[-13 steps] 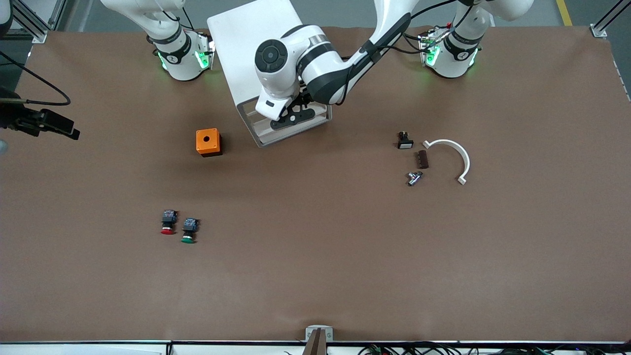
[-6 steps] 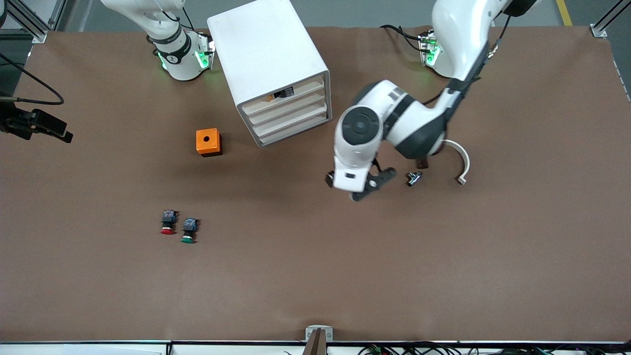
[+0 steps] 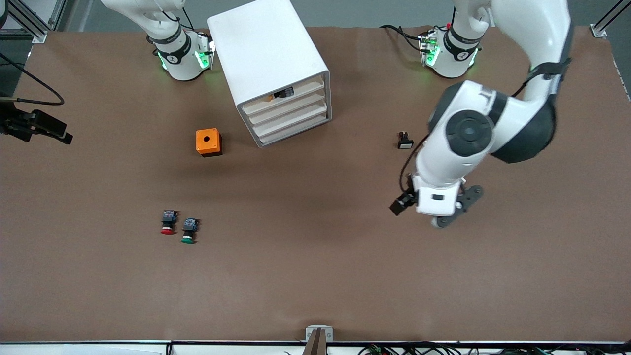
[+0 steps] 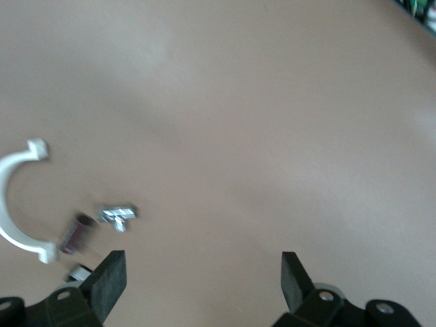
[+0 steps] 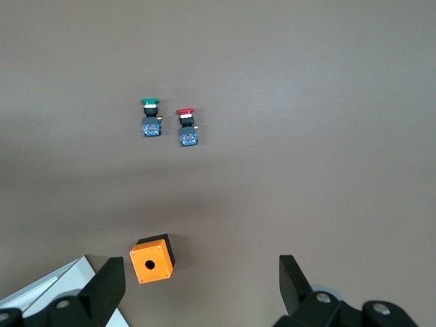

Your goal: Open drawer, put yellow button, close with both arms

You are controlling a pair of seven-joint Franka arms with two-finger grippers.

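Front view: at the top centre of the frame, the boxy white plastic cabinet (image 3: pixel 268 54) has its uppermost shallow white drawer (image 3: pixel 296 93) level with those below. The yellow-capped push button (image 3: pixel 283 92) lies inside, seen at the drawer's front. The left gripper (image 4: pixel 203 276) hangs over bare brown table (image 3: pixel 315 276), fingers spread and empty, near a white curved bracket (image 4: pixel 13 197) and a small silver fitting (image 4: pixel 118 214). The right gripper (image 5: pixel 202 279), fingers also spread, hangs above the orange box with a hole (image 5: pixel 151 259).
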